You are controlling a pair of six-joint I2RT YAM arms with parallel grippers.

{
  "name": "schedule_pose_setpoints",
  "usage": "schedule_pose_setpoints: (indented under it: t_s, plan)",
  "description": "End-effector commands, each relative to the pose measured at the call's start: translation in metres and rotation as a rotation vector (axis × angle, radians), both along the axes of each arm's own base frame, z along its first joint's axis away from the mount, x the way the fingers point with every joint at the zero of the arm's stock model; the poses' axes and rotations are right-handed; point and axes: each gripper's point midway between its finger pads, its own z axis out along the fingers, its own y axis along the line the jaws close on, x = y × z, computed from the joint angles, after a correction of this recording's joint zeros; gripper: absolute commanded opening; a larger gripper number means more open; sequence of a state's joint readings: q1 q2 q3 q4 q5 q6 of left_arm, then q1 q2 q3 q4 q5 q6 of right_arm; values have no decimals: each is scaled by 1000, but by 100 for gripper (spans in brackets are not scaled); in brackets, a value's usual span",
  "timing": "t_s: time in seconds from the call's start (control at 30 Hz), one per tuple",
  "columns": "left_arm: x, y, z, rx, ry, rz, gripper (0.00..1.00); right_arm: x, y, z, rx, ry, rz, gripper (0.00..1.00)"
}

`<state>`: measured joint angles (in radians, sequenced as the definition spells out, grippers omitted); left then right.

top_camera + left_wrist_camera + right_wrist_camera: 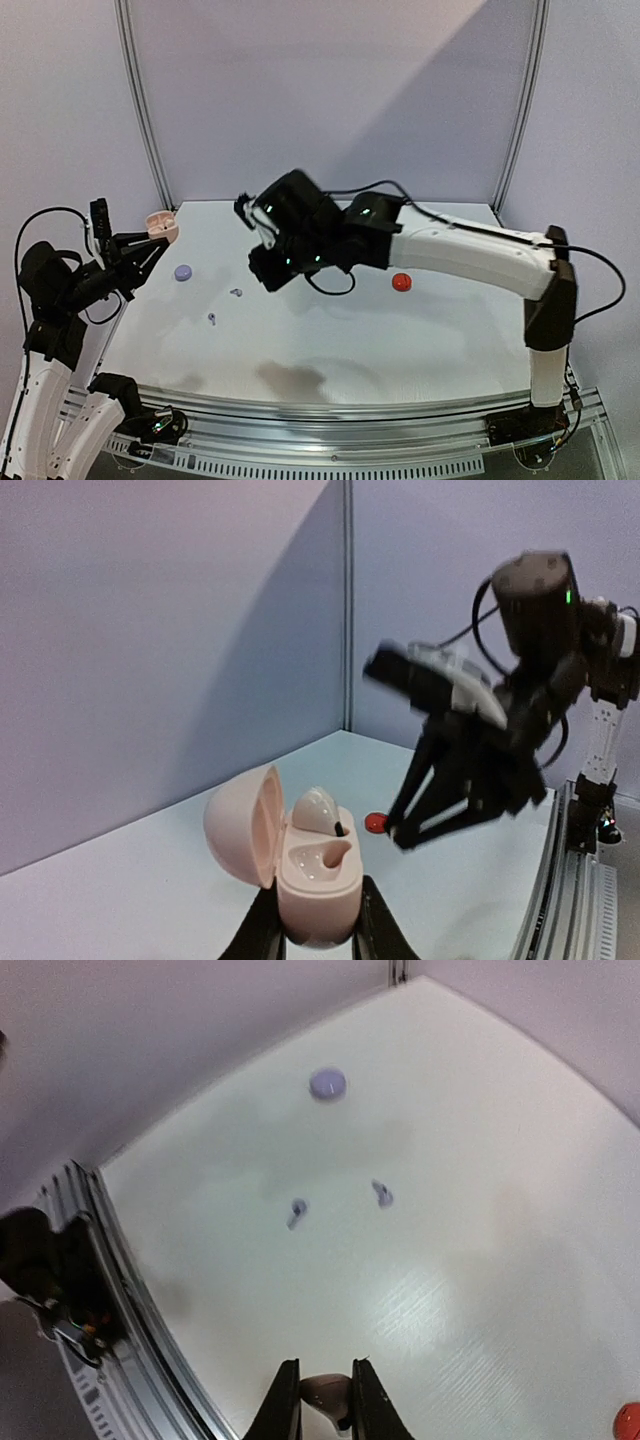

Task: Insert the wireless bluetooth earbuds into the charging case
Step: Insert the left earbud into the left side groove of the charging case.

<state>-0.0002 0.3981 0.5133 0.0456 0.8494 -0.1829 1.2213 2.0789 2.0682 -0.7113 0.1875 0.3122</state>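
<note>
Right wrist shows your right gripper (pixel 325 1405) pinched narrow on a pale earbud (pixel 322 1392), up off the table (pixel 480 1210). Your left gripper (pixel 318 930) clamps the open case (pixel 310 885), at nine o'clock from the right one seen from the top. A seated earbud (pixel 318 810) fills one side. Carry across slowly with the stem down and line up over the empty socket (pixel 322 855). Press gently, then release.
</note>
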Motion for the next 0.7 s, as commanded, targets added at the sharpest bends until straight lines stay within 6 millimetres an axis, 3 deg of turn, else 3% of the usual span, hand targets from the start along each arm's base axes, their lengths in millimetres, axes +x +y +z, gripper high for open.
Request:
schedule_pose_setpoints:
  t_s: [0.0, 0.13, 0.27, 0.4, 0.67]
  plan:
    - [-20, -21, 8, 34, -117, -136, 0, -14, 11, 143, 393, -232, 85, 0]
    - [-35, -38, 11, 55, -189, -219, 0, -35, 21, 200, 583, -285, 183, 0]
    - [-41, -44, 12, 71, -231, -247, 0, -64, 38, 229, 666, -348, 302, 0]
    - [-42, -44, 17, 83, -265, -238, 0, -90, 55, 236, 725, -367, 414, 0]
    - [-33, -39, 28, 67, -264, -168, 0, -109, 76, 225, 736, -365, 493, 0]
